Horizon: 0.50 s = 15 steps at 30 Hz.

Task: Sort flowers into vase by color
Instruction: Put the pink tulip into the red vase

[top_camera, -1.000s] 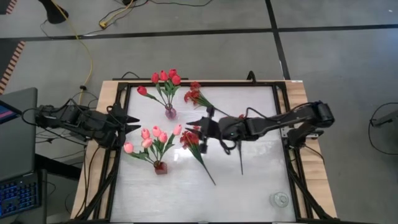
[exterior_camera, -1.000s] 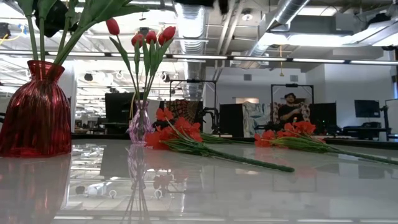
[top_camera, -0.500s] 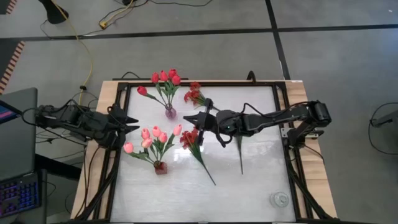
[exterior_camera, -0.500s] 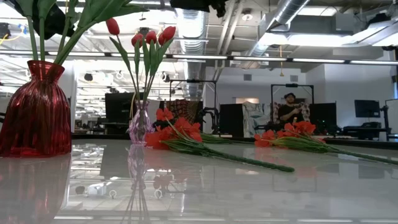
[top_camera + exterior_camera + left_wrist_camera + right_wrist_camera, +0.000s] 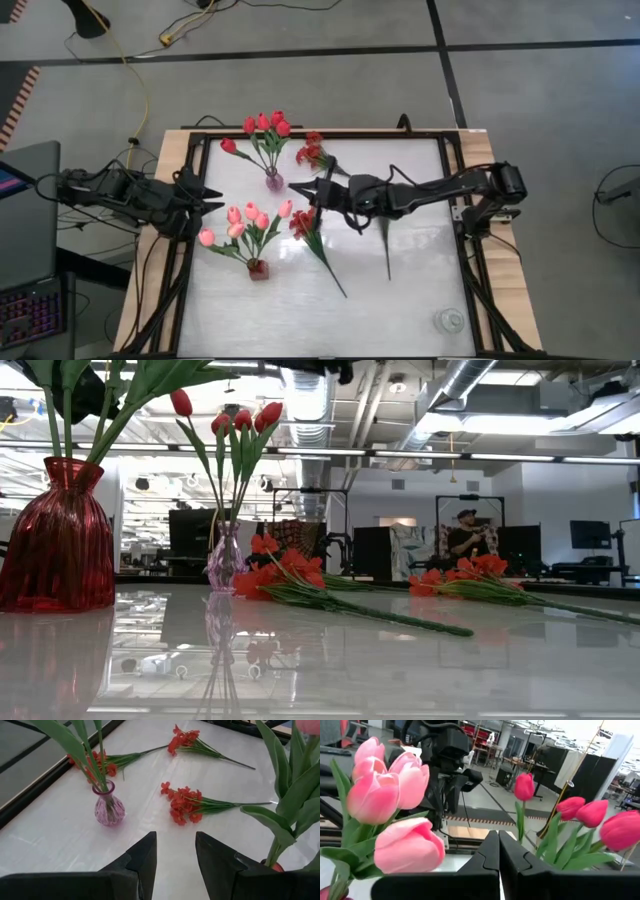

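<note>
Red tulips point(image 5: 266, 125) stand in a small purple vase point(image 5: 273, 181). Pink tulips point(image 5: 245, 217) stand in a red vase point(image 5: 258, 268). Sprays of small red blossoms lie flat on the table: one point(image 5: 306, 222) below my right gripper, one point(image 5: 313, 152) beside the purple vase, and a third of which only the stem point(image 5: 388, 250) shows past my right arm. My right gripper point(image 5: 306, 187) is shut, held high between the two vases and touching nothing. At the table's left edge, my left gripper point(image 5: 220, 195) waits open.
A small clear glass object point(image 5: 452, 320) sits near the table's near right corner. A black frame point(image 5: 455, 180) runs round the table. A laptop point(image 5: 25, 230) stands off the left edge. In the low view a person point(image 5: 465, 535) is far behind the table.
My right gripper has risen and drifted a little toward the table's far left, over the spray between the vases. The flowers and vases have stayed where they were.
</note>
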Each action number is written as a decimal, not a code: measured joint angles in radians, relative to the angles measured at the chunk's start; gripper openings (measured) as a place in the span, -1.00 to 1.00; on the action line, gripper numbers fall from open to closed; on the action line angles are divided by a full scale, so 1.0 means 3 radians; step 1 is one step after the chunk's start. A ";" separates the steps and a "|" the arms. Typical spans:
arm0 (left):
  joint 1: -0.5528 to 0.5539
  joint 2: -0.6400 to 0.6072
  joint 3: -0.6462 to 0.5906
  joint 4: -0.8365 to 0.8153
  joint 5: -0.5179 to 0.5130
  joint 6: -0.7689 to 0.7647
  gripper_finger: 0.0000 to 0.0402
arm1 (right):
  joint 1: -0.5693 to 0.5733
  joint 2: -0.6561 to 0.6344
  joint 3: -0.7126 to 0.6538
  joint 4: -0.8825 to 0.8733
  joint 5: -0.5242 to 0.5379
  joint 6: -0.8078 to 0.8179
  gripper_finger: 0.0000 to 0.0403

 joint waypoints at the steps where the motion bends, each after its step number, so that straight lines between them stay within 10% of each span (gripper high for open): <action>1: 0.0000 0.0000 0.0000 0.0001 -0.0001 -0.0001 -0.39 | 0.0000 0.0041 0.0002 0.0045 -0.0005 -0.0001 -0.90; 15: 0.0001 0.0000 -0.0001 -0.0036 -0.0003 0.0004 -0.39 | 0.0175 0.0094 0.0018 0.0144 -0.0088 -0.0001 -0.89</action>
